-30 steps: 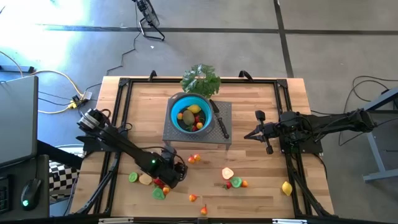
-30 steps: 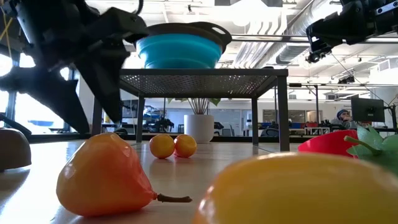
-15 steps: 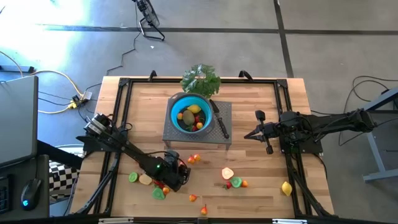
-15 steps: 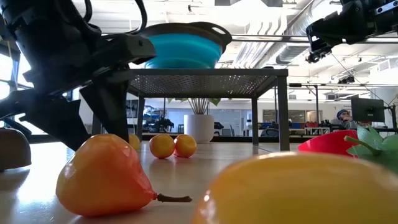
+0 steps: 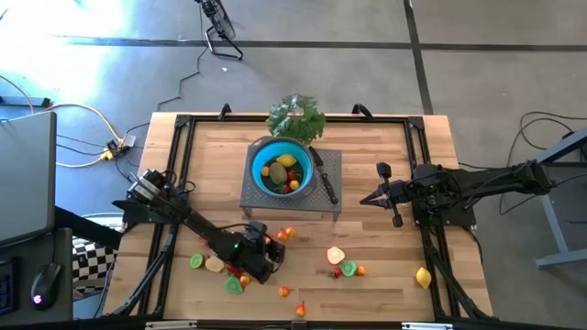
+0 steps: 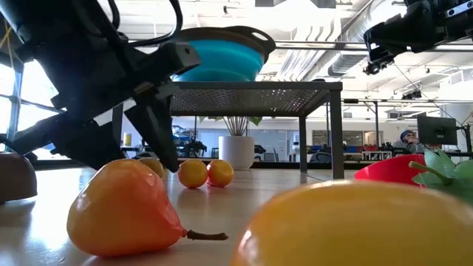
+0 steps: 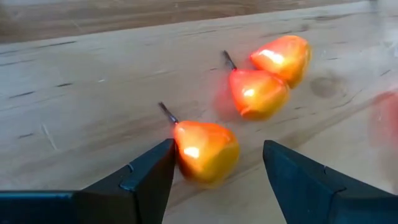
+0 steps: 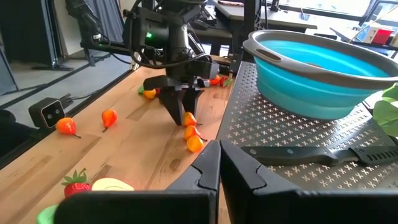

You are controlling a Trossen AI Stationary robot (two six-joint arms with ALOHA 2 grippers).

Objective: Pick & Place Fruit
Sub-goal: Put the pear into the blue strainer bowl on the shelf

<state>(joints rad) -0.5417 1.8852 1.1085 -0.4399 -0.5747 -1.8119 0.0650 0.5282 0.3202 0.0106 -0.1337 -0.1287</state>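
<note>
Three small orange pear-shaped fruits lie together on the wooden table in front of the grey stand. My left gripper points steeply down, open, with the nearest orange fruit between its fingers; the right wrist view shows this gripper over that fruit. The blue bowl stands on the stand and holds several fruits. My right gripper is shut and hovers at the stand's right side. My left gripper comes from above with one finger close against the orange fruit's stem-end side and the other finger standing apart from it. Whether that finger touches the fruit I cannot tell. The fruit lies on the table.
Green, cream and red slices lie left of my left gripper. More fruit and a lemon lie to the right near the front edge. A black-handled knife lies on the stand, and a leafy bunch lies behind it.
My left gripper has come down and a little toward the table's right, tipping more steeply, until its open fingers stand on either side of the nearest orange fruit. The fruits have stayed in place.
</note>
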